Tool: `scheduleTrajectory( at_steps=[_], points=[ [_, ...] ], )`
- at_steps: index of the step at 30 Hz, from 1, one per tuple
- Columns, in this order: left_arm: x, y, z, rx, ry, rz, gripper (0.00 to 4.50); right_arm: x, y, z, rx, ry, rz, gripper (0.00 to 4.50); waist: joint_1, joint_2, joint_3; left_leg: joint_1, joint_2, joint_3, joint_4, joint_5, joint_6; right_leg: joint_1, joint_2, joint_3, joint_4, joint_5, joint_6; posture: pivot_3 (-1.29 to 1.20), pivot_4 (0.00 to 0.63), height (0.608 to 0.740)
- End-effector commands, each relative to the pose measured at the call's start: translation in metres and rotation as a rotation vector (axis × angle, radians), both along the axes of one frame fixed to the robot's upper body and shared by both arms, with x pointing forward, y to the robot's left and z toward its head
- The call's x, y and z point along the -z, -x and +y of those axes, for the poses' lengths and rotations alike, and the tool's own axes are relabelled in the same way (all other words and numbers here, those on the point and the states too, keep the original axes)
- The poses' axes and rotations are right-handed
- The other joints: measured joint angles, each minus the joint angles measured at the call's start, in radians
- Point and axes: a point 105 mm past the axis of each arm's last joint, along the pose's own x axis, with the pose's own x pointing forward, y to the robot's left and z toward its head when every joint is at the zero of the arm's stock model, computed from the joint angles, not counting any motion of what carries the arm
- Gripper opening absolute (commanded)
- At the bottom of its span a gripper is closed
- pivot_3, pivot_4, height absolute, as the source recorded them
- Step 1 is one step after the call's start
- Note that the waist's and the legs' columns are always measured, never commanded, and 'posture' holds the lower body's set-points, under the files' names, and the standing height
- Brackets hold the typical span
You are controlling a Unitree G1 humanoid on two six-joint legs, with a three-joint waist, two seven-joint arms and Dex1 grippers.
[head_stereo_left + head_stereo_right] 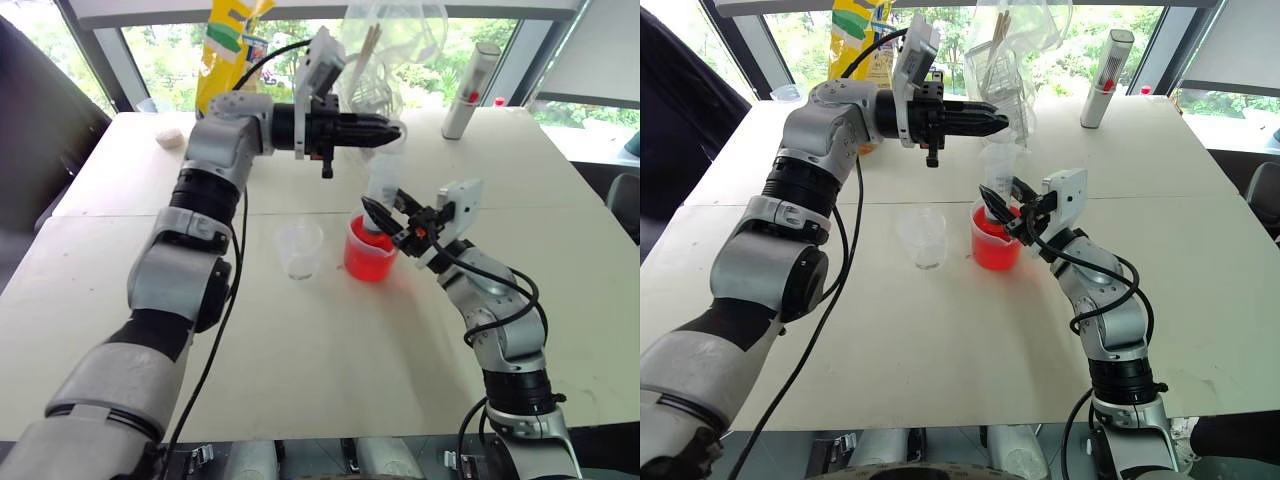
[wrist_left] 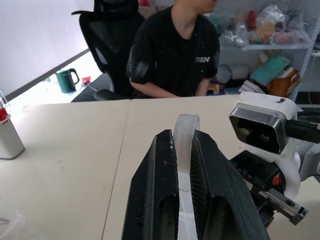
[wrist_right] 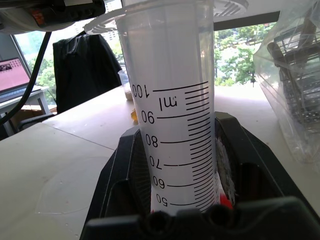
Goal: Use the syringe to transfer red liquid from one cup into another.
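My right gripper (image 1: 385, 215) is clamped round the syringe (image 3: 172, 125) barrel, holding it upright with its tip down in the beaker (image 1: 368, 255) of red liquid (image 1: 994, 250) so it can draw. My left gripper (image 1: 385, 130), level above, pinches the plunger top (image 2: 186, 131), ready to pull. The small cup (image 1: 299, 248) waits empty just beside the beaker.

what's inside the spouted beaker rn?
Red liquid fills the beaker, and the syringe stands in it, held by the right pincer. The syringe tip is hidden by liquid and fingers.
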Motion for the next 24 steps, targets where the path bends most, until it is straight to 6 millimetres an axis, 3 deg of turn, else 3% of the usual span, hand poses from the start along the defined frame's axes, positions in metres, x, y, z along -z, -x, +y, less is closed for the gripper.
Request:
scheduleTrajectory(
  at_steps=[1,19,22,24],
  points=[
    [-0.059,0.009,0.005,-0.027,0.143,-0.178,0.05,0.016,0.005,0.013,-0.062,0.03,0.058,1.4,0.0,0.0,0.0,0.0,0.0,0.0,0.0,0.0,0.0,0.0,0.0,0.0,0.0,0.0,0.0,0.0,0.15,0.739],
    [-0.045,0.008,0.005,-0.022,0.106,-0.159,0.05,0.0,0.003,0.007,-0.041,0.04,0.004,1.4,0.0,0.0,0.0,0.0,0.0,0.0,0.0,0.0,0.0,0.0,0.0,0.0,0.0,0.0,0.0,0.0,0.15,0.739],
    [-0.041,0.007,0.006,-0.024,0.099,-0.149,1.16,-0.008,0.004,0.003,-0.028,0.041,-0.022,1.4,-0.001,0.0,0.0,0.0,0.0,0.0,0.0,0.0,0.0,0.0,0.0,0.0,0.0,0.0,0.0,0.0,0.15,0.739],
    [-0.038,0.007,0.007,-0.025,0.094,-0.144,2.22,-0.014,0.004,0.001,-0.019,0.04,-0.04,1.4,0.0,0.0,0.0,0.0,0.0,0.0,0.0,0.0,0.0,0.0,0.0,0.0,0.0,0.0,0.0,0.0,0.15,0.739]
  ],
)
